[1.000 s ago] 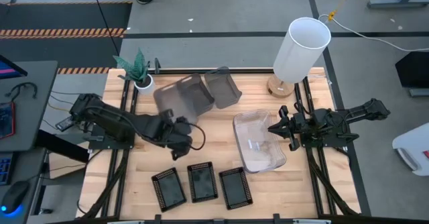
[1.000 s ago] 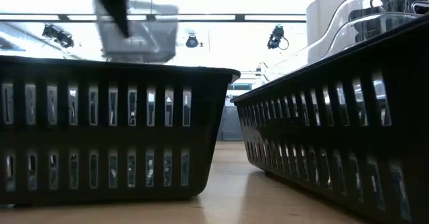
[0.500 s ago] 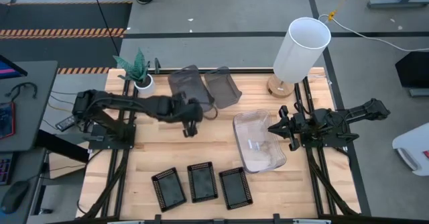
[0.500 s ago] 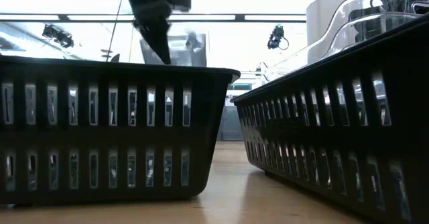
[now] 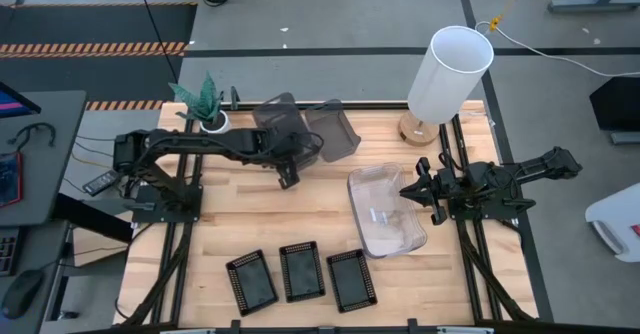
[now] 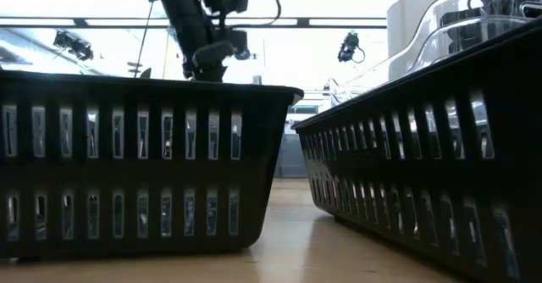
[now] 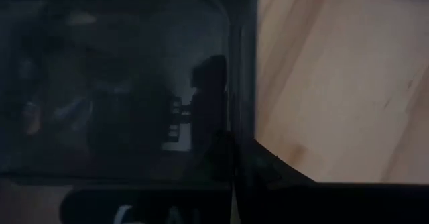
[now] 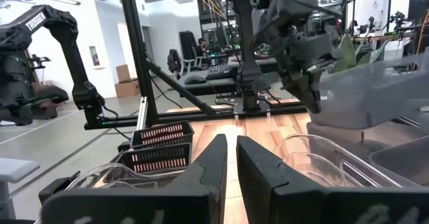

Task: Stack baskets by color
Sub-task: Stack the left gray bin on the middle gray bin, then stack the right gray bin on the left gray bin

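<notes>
Three black mesh baskets (image 5: 300, 272), three grey baskets (image 5: 305, 132)

Smoky-grey baskets (image 5: 305, 129), clear baskets (image 5: 385, 211), black slotted baskets (image 5: 300, 272) (pale wood table (image 5: 220, 224)).

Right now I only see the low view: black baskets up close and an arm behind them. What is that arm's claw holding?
Observer: That is the left claw. It is shut on the rim of a grey basket.
Operator: Where on the table is it?
Observer: At the far side of the table, right beside another grey basket and near the plant.
Operator: And the other arm?
Observer: The right claw waits at the rim of the clear baskets.
</notes>
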Tool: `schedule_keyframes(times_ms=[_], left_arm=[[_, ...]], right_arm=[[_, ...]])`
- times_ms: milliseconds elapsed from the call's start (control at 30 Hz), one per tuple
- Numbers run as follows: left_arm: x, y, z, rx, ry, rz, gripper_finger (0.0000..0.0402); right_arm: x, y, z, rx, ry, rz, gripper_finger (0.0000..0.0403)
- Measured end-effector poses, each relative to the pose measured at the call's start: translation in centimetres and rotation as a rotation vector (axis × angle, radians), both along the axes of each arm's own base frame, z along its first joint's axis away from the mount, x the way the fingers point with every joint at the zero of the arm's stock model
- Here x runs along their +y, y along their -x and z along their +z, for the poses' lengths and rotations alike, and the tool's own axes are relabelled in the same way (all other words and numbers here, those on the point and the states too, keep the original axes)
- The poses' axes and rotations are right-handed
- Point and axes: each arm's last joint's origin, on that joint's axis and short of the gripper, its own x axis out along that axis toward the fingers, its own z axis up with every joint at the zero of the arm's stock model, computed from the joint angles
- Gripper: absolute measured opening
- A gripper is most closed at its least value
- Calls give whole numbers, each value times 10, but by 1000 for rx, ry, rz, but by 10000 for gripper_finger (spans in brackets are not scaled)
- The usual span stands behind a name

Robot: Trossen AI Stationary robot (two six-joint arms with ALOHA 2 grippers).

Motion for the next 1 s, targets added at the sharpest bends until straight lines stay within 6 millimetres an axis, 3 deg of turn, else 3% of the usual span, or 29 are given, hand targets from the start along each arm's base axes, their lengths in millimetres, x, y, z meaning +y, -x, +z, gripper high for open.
schedule_keyframes(times_ms=[233, 500, 667, 867, 1000], left_arm=[[-2, 2, -10, -16, 74, 17, 7], [-10, 5, -12, 31, 117, -46, 39], [-13, 7, -11, 68, 116, -42, 91], [-17, 2, 4, 45, 113, -47, 166], [-25, -6, 12, -12, 44, -81, 189]], right_arm=[[0, 0, 0, 0, 0, 0, 41], [0, 0, 0, 0, 0, 0, 41], [0, 0, 0, 0, 0, 0, 41], [0, 0, 0, 0, 0, 0, 41], [0, 0, 0, 0, 0, 0, 41]])
